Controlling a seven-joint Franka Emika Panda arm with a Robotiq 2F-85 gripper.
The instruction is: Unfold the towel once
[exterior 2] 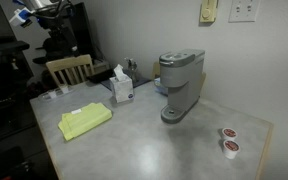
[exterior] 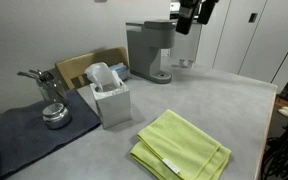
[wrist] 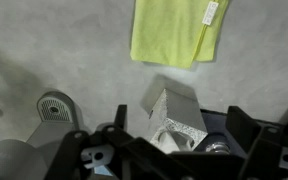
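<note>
The towel (exterior: 180, 148) is a lime yellow-green cloth lying folded on the grey table near its front edge. It also shows in an exterior view (exterior 2: 85, 122) by the table's left end. In the wrist view the towel (wrist: 176, 30) sits at the top with a small white tag (wrist: 211, 13). My gripper (exterior: 191, 16) hangs high above the back of the table, far from the towel. In the wrist view the gripper (wrist: 181, 138) is open, its dark fingers (wrist: 242, 125) wide apart with nothing held between them.
A white tissue box (exterior: 110, 97) stands beside a dark grey mat (exterior: 24, 130) with metal utensils (exterior: 50, 104). A grey coffee maker (exterior 2: 181, 85) stands mid-table, with two pods (exterior 2: 228, 141) to its right. A wooden chair (exterior 2: 69, 68) stands behind.
</note>
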